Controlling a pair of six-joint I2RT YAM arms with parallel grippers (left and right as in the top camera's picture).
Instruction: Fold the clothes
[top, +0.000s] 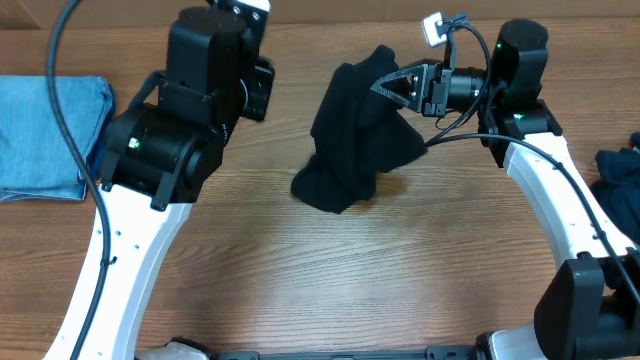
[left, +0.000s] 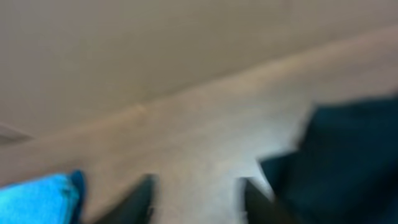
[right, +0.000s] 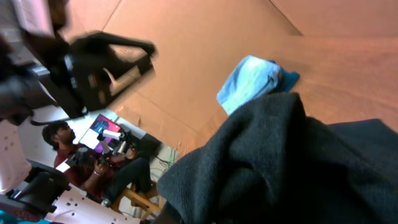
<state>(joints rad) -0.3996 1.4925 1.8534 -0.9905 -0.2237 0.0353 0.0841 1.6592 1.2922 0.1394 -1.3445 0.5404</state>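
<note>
Two arms over the wood counter (top: 300, 290). My left arm (top: 170, 150) fills the upper left of the overhead frame, and my right arm (top: 560, 190) runs down the right side. The black garment (top: 355, 140) is at centre top, bunched. Its upper end is held off the counter and its lower end rests on it. A folded blue cloth (top: 45, 135) lies flat at the left edge, well apart from the garment. Another dark cloth (top: 620, 180) pokes in at the right edge. My right hand (top: 398, 82) is pinching the garment's upper end from the right. My left hand (left: 198, 186): the wrist view is blurred, but the fingers look spread with bare counter between them. The garment is at the right of that frame.
</note>
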